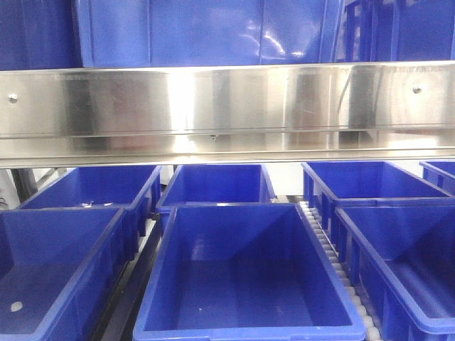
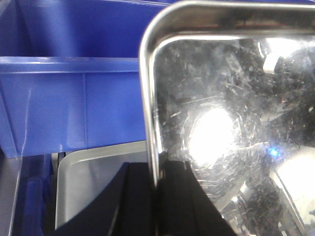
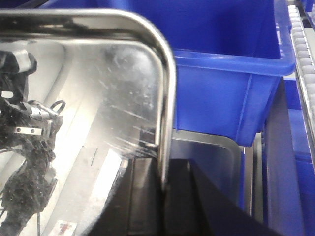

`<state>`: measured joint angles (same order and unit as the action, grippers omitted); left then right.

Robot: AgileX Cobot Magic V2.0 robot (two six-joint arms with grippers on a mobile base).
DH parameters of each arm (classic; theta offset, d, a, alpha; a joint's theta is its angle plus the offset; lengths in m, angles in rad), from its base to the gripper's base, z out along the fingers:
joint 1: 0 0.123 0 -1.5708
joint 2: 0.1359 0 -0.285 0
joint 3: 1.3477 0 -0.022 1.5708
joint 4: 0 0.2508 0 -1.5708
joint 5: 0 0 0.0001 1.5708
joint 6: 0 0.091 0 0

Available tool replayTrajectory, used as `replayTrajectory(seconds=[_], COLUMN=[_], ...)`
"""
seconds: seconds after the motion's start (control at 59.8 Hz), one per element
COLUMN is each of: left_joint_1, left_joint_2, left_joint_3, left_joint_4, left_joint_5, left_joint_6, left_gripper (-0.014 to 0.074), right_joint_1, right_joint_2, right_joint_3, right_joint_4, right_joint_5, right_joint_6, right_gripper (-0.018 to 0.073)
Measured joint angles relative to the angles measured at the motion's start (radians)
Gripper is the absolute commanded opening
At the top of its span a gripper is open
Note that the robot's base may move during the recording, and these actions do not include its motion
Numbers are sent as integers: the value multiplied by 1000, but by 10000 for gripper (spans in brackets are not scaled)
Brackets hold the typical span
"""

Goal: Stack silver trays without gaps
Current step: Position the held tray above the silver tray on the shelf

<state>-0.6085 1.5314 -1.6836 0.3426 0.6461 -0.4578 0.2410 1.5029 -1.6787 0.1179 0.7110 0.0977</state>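
Note:
In the left wrist view a shiny silver tray [image 2: 231, 128] fills the right side, lifted, with its left rim pinched between the black fingers of my left gripper [image 2: 156, 184]. A second silver tray [image 2: 93, 172] lies below it to the left. In the right wrist view the same lifted tray [image 3: 98, 113] has its right rim clamped by my right gripper [image 3: 164, 189]. The lower tray [image 3: 211, 162] shows beneath, to the right. Neither tray nor gripper shows in the front view.
Blue plastic bins [image 1: 249, 284] stand in rows below a long brushed-steel rail [image 1: 227, 106]. A blue bin wall [image 2: 74, 103] is close behind the trays on the left, another [image 3: 226, 83] on the right. A roller track [image 3: 302, 64] runs at far right.

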Motion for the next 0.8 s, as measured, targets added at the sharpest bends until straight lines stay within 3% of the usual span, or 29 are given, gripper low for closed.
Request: replayTrajectory(seconds=[0.385, 0.803], left_joint_1=[0, 0], left_joint_2=[0, 39], left_joint_3=[0, -9], left_joint_4=[4, 45], left_joint_5=[-24, 44], left_joint_6=[-2, -2], left_gripper=[-4, -4], right_joint_1=[0, 0], right_joint_2=[0, 18], right_joint_3=[0, 0], right_joint_4=[-6, -4], right_joint_5=[-113, -56], right_joint_6=[-2, -2], right_gripper=[-80, -80])
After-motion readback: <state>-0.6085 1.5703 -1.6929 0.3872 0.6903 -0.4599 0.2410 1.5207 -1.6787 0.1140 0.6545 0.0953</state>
